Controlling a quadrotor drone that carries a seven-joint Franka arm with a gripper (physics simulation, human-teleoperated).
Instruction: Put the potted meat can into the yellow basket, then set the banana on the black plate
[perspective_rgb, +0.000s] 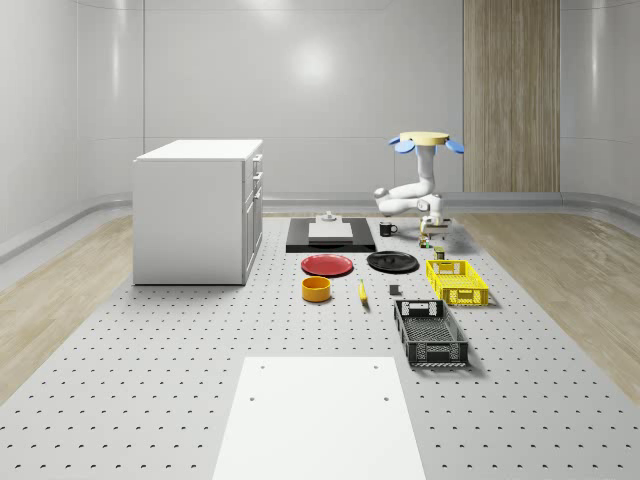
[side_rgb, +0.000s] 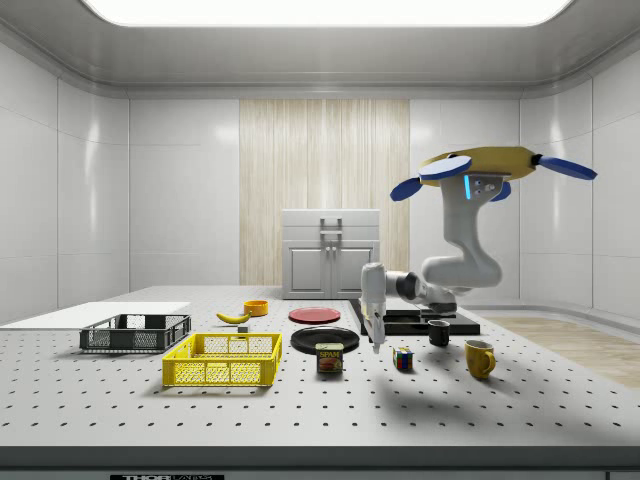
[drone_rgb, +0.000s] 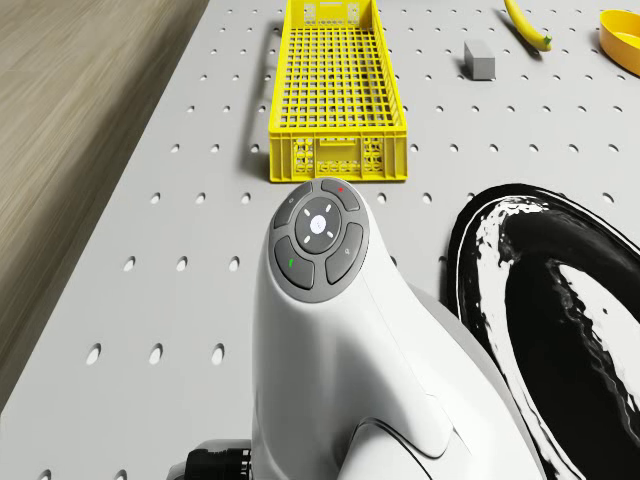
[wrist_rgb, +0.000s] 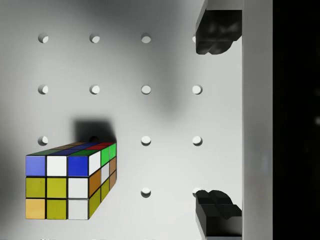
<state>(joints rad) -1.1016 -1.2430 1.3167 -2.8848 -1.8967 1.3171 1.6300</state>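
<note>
The potted meat can (side_rgb: 329, 357) stands on the table between the yellow basket (side_rgb: 224, 360) and a Rubik's cube (side_rgb: 402, 358). My gripper (side_rgb: 377, 343) hangs just above the table, between the can and the cube, and points down. In the wrist view the gripper (wrist_rgb: 217, 122) is open, its fingertips (wrist_rgb: 217, 32) wide apart over bare table, with the cube (wrist_rgb: 70, 180) off to one side. The banana (perspective_rgb: 362, 291) lies near the orange bowl (perspective_rgb: 316, 289). The black plate (perspective_rgb: 392, 262) sits beside the red plate (perspective_rgb: 327, 265). The drone (perspective_rgb: 425, 140) hovers beyond the yellow basket (perspective_rgb: 458, 281).
A black basket (perspective_rgb: 430, 333) lies in front of the yellow one, with a small grey block (perspective_rgb: 395, 291) nearby. A white cabinet (perspective_rgb: 197, 210) stands at the whole-scene view's left. A black mat (perspective_rgb: 330, 233), a black mug (side_rgb: 438, 332) and a yellow mug (side_rgb: 479, 358) sit near the arm.
</note>
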